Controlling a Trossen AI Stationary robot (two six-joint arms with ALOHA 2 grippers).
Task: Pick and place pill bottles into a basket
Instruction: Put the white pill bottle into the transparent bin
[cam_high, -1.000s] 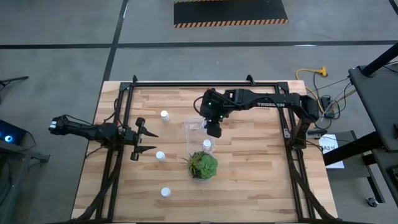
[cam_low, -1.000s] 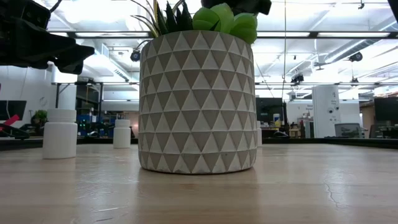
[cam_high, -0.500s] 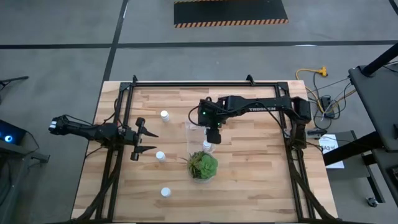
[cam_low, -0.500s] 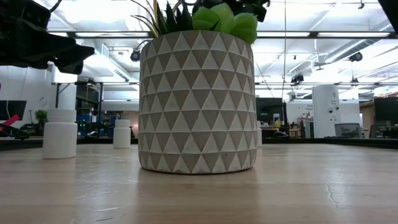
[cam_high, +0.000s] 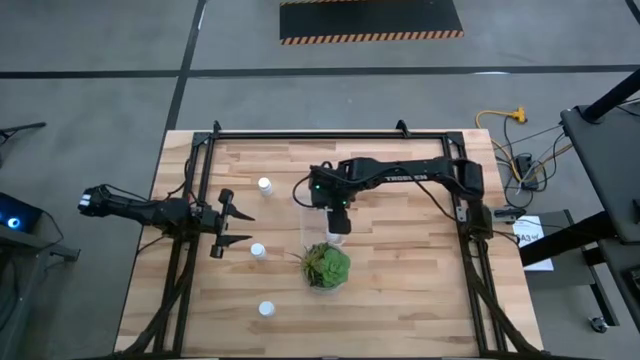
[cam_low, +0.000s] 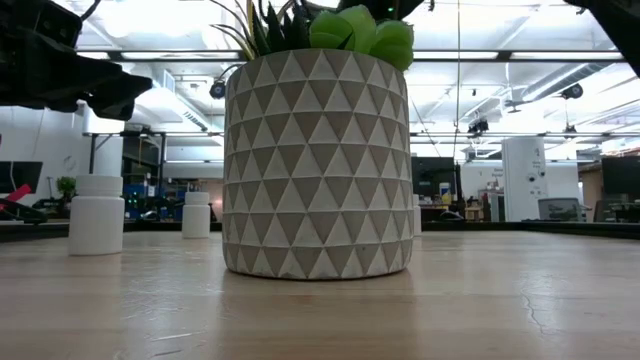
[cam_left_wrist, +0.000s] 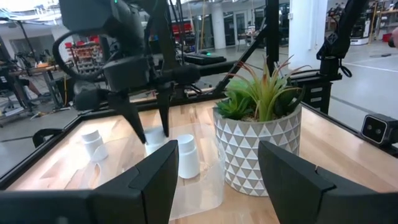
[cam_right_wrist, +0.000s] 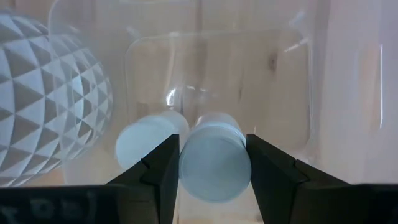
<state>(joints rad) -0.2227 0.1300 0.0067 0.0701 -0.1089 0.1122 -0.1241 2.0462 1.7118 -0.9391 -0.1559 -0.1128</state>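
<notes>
Nearest the low camera stands a potted plant (cam_low: 318, 165) in a pot patterned with triangles, blocking most of the middle of the desk (cam_high: 400, 290) from that side. From above, the plant (cam_high: 326, 266) sits just in front of the clear basket (cam_high: 308, 212), touching or nearly touching its near end. Three pill bottles stand loose on the left half of the desk: one (cam_high: 266, 309) near the front edge, one (cam_high: 257, 250) close to the left gripper (cam_high: 238, 228), and one (cam_high: 264, 185) farther back.

The left gripper is held raised at the left side, fingers spread wide with nothing between them. Its camera looks across at the basket (cam_left_wrist: 205, 186), the plant beside it and a bottle (cam_left_wrist: 185, 156) standing inside.

The right gripper (cam_high: 337, 222) hangs over the basket, pointing down into it. Its fingers (cam_right_wrist: 158, 174) are closed against the sides of a pill bottle (cam_right_wrist: 214, 162), held upright just above the basket floor. A second bottle (cam_right_wrist: 144, 142) stands in the basket right beside the held one, toward the plant's pot (cam_right_wrist: 43, 99).
</notes>
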